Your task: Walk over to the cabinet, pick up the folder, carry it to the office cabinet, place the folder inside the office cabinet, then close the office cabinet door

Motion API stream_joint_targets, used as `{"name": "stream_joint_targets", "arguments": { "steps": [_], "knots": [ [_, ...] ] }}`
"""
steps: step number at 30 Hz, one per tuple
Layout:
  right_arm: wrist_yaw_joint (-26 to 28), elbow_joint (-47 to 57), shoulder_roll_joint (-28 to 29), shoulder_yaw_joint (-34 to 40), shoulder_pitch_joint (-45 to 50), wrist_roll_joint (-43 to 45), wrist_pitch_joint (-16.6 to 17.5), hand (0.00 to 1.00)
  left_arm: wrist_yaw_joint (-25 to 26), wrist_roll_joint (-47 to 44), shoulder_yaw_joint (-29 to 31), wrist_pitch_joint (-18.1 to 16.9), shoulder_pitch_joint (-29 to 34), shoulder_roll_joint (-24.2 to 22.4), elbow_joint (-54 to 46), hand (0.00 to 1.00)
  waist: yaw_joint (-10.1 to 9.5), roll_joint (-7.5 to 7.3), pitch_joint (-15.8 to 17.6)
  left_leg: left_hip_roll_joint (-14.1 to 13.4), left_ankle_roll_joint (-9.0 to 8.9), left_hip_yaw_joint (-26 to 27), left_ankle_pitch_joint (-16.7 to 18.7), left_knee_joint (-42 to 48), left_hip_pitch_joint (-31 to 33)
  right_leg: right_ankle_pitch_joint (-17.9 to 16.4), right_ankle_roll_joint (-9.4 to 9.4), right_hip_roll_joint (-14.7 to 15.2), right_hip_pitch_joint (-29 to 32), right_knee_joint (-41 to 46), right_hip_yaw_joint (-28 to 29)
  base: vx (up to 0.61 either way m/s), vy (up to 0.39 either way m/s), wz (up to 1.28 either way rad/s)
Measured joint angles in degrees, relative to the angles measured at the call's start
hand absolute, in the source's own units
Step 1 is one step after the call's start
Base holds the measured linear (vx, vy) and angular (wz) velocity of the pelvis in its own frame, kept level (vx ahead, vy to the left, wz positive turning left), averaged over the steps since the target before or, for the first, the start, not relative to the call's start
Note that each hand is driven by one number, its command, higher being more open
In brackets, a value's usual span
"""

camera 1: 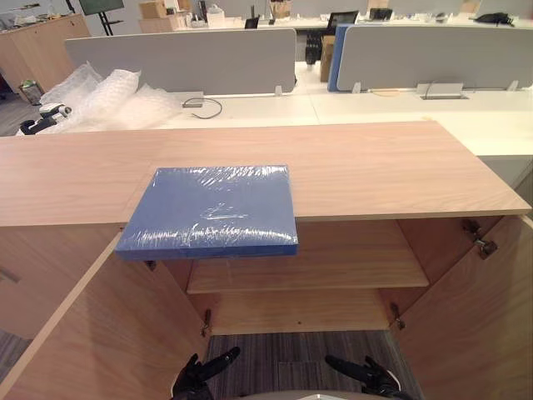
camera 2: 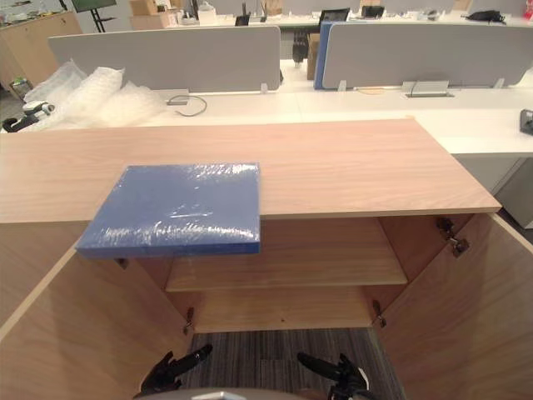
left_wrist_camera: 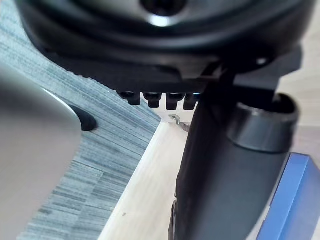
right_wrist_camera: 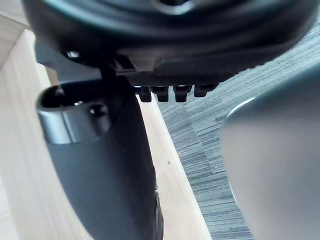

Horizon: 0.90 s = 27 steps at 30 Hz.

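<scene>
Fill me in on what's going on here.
The robot stands facing a wooden cabinet whose left door and right door are both open. A blue folder in clear wrap lies on the cabinet top, its near edge hanging over the front. The left hand and right hand hang low in front of the opening, fingers relaxed, holding nothing. The folder has not been picked up yet.

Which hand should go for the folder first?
Left, likely. The folder overhangs the front edge of the cabinet top, left of centre, above the left hand. The right hand hangs equally low but farther to the side. Both are open and empty.
</scene>
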State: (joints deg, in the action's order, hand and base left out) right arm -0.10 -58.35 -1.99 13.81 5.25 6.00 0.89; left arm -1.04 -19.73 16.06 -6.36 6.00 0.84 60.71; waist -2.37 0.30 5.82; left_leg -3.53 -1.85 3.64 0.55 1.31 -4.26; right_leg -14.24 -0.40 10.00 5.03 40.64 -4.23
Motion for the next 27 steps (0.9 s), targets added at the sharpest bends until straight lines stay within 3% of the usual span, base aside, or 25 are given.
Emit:
{"name": "stream_joint_targets", "arguments": {
  "steps": [2,3,5,10,17,20,27],
  "knots": [
    [-0.08,-0.91,0.28,-0.3,0.09,-1.43,0.23,1.0,-0.16,-1.55,0.0,-0.34,1.19,0.49,-0.9,1.0,0.0,-1.1,-0.66,0.0,-0.17,-1.53,-0.03,-0.22,0.32,2.04,2.23,2.61,-1.75,-7.34,1.2,-0.08,-0.083,0.39],
    [-0.17,-1.29,0.78,-1.07,0.64,-1.5,0.15,1.0,-0.28,-3.88,0.0,-0.55,2.08,0.98,-1.15,1.0,0.01,-2.19,-1.66,0.09,-1.22,-2.85,-0.5,-0.73,0.67,3.65,5.54,2.91,-3.65,-13.19,1.43,-0.02,-0.226,0.32],
    [-0.12,-2.1,0.76,-1.59,0.87,-2.22,0.06,1.0,-0.3,-8.26,-1.46,-0.54,3.47,0.65,-1.78,1.0,-0.59,-1.73,-3.9,-1.48,-3.31,-3.57,-2.02,-2.93,1.39,2.77,6.9,1.06,-7.15,-23.45,-1.57,0.05,-0.307,0.09],
    [-0.82,-2.0,-0.98,-2.1,0.9,-2.61,-0.64,1.0,-0.45,-12.43,-5.86,-0.47,6.22,-0.7,-9.59,1.0,-0.2,-0.22,-3.88,-3.53,-5.12,-5.86,-3.98,-4.79,0.75,2.67,6.69,-1.57,-9.93,-28.07,-4.27,-0.01,-0.188,0.13],
    [-1.3,-1.79,0.62,-7.31,0.57,-4.15,-0.74,1.0,1.02,-13.11,-10.67,-0.57,11.6,-1.75,-26.04,1.0,-0.72,-2.72,-3.61,-2.4,-5.59,-9.38,-5.1,-6.2,0.88,3.16,7.27,-1.08,-13.64,-31.97,-8.6,0.02,-0.02,0.27],
    [-1.49,-0.94,1.49,-8.29,0.78,-5.94,-0.82,1.0,2.29,-8.74,-10.6,-0.52,14.26,-2.28,-32.87,1.0,-1.08,-3.61,-2.98,-1.44,-5.49,-11.38,-5.17,-6.19,1.2,3.27,7.53,-0.42,-15.33,-33.3,-11.08,0.05,0.003,0.37],
    [-2.79,0.85,2.08,-7.96,1.92,-5.96,-1.04,1.0,8.17,1.03,-8.49,-0.54,15.61,-5.0,-42.05,1.0,-3.05,-3.83,-2.06,0.72,-4.99,-17.19,-5.69,-5.73,3.46,2.81,8.41,0.57,-17.47,-34.09,-17.45,0.03,-0.013,0.48]
  ]
}}
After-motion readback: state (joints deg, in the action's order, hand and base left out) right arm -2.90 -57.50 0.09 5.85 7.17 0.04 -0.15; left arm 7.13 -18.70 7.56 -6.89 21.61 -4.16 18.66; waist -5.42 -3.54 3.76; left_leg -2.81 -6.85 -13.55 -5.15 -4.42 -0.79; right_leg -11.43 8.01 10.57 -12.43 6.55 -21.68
